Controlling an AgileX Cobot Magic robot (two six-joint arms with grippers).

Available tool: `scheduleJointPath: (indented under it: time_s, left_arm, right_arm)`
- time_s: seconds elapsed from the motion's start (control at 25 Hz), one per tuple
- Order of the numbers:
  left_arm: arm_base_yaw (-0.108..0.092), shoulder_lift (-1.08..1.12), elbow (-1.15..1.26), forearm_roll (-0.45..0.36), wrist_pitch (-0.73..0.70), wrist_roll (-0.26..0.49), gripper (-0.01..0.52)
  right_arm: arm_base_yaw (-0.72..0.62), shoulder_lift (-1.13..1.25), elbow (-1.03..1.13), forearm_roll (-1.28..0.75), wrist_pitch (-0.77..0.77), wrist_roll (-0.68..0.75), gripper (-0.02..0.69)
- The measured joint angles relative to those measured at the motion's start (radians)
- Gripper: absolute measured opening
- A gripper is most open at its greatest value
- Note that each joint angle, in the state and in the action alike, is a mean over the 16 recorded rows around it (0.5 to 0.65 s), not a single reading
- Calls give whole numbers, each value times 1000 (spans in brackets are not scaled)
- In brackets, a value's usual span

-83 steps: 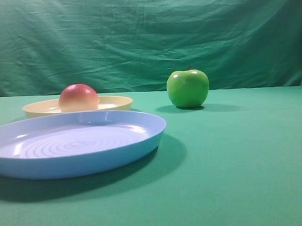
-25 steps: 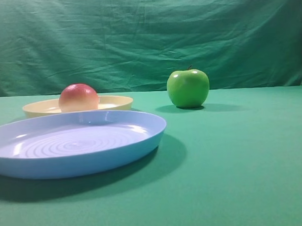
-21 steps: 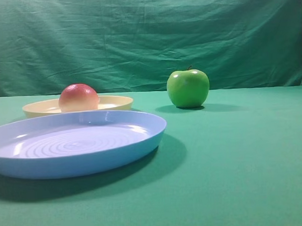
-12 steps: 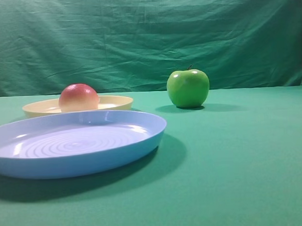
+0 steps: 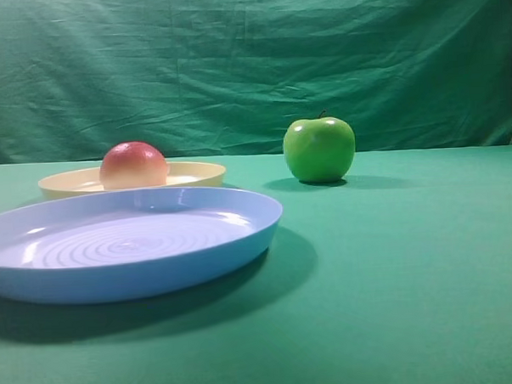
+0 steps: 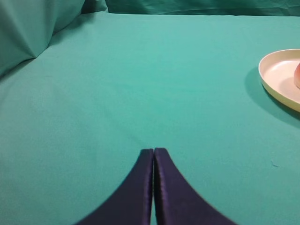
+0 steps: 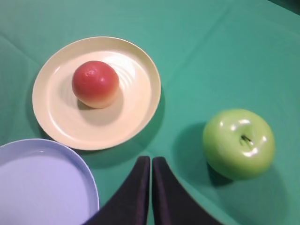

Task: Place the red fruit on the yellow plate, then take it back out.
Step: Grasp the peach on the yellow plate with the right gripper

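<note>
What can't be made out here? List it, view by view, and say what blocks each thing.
- Exterior high: the yellow plate is partly hidden behind the blue plate; neither arm shows.
- Left wrist: the red fruit is cut off by the right edge; the green apple is out of frame.
- Right wrist: the blue plate is cut off at the bottom left corner; the right gripper covers cloth below it.

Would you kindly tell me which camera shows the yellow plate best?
The right wrist view: the yellow plate appears whole from above, red fruit on it. The exterior high view shows only its rim edge-on; the left wrist view catches just its cropped edge.
</note>
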Motion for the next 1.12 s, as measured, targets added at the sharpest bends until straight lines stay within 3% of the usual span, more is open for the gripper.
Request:
scheduleJointPath:
  time_s: [0.32, 0.48, 0.76, 0.96, 1.12]
  left_arm:
    - [0, 0, 0, 0, 0, 0, 0]
    - [0, 0, 0, 0, 0, 0, 0]
    - [0, 0, 0, 0, 0, 0, 0]
    - [0, 0, 0, 0, 0, 0, 0]
    - [0, 0, 0, 0, 0, 0, 0]
  right_arm:
    - [21, 283, -273, 231, 43, -316, 6]
    - [21, 388, -372, 366, 62, -488, 61]
    - [29, 509, -466, 538, 73, -728, 301]
    - [43, 560, -484, 594, 40, -812, 502]
    - [54, 593, -485, 613, -1, -844, 615]
